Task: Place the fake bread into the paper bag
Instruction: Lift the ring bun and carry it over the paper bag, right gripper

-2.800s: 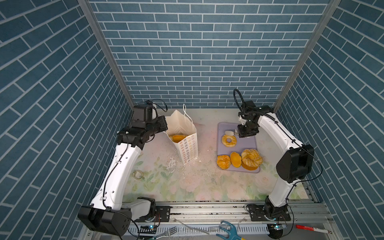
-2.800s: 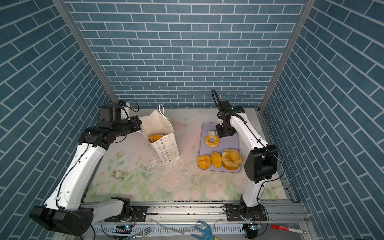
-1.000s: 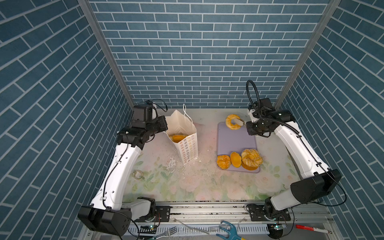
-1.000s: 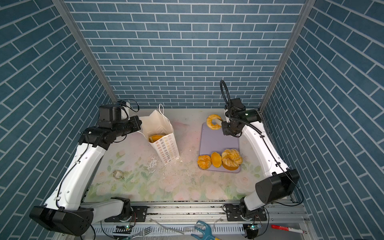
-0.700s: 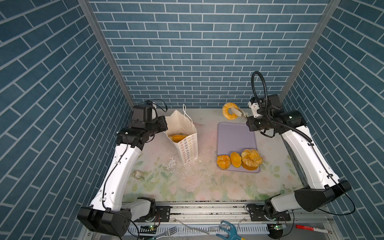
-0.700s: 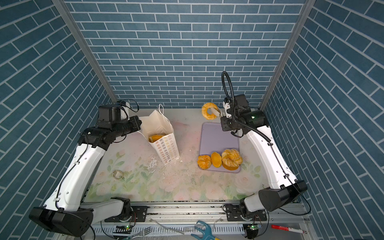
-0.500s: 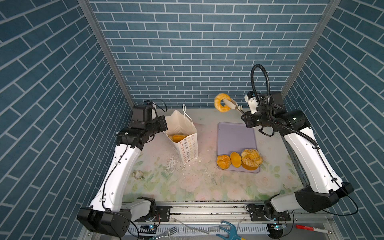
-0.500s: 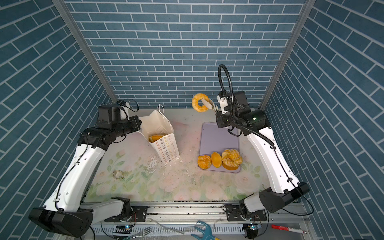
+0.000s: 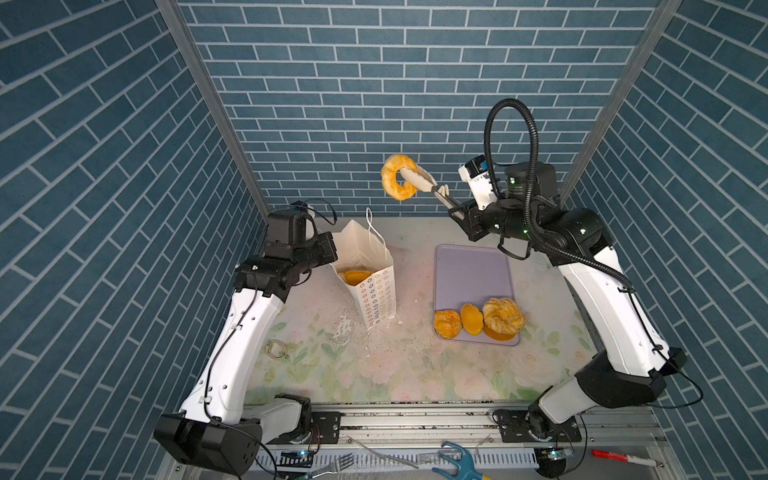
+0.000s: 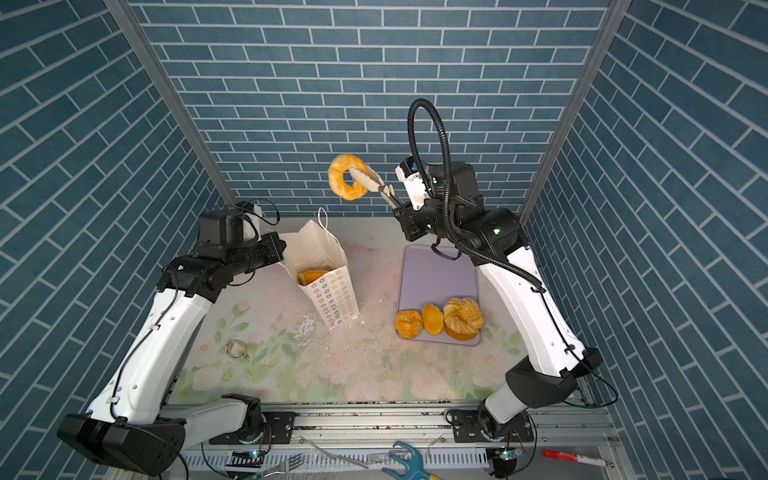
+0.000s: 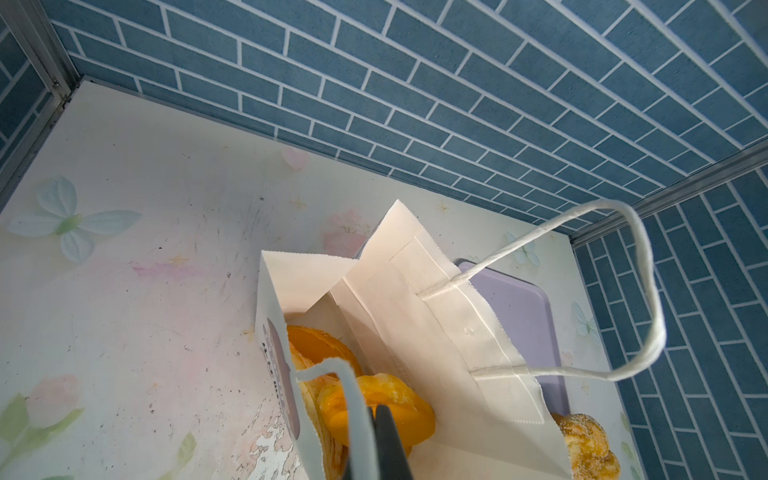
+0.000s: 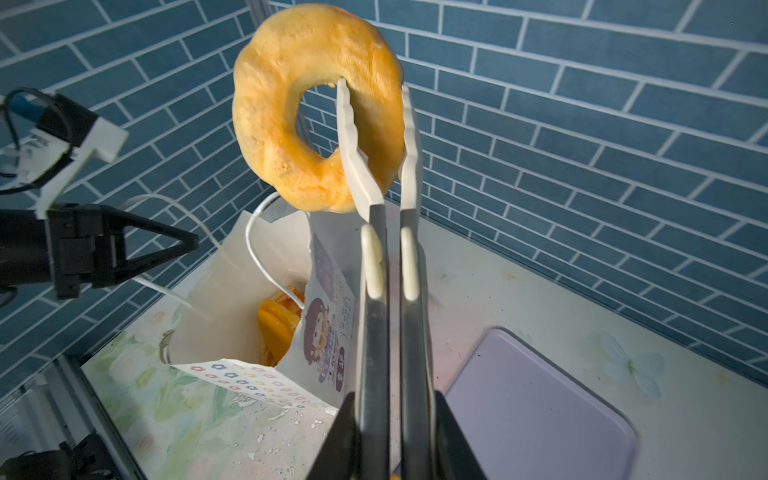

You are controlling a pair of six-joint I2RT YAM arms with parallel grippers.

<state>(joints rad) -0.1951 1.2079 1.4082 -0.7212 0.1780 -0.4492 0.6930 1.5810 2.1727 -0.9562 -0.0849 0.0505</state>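
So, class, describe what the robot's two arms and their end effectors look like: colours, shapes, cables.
The left arm and right arm have white shell links between black joints. A thick black ribbed hose loops over the right arm; thin black cables run along both. The right end effector has long cream tong-like fingers; the left end effector has black triangular ones.

Blue brick-pattern walls (image 9: 374, 83) with white mortar lines close in three sides, joined by bare metal corner posts (image 9: 222, 120). The pale surface (image 9: 415, 374) bears a faded flower print, scuffed and flaking mid-way. A metal rail (image 9: 415, 415) edges the front. Light is bright and even.
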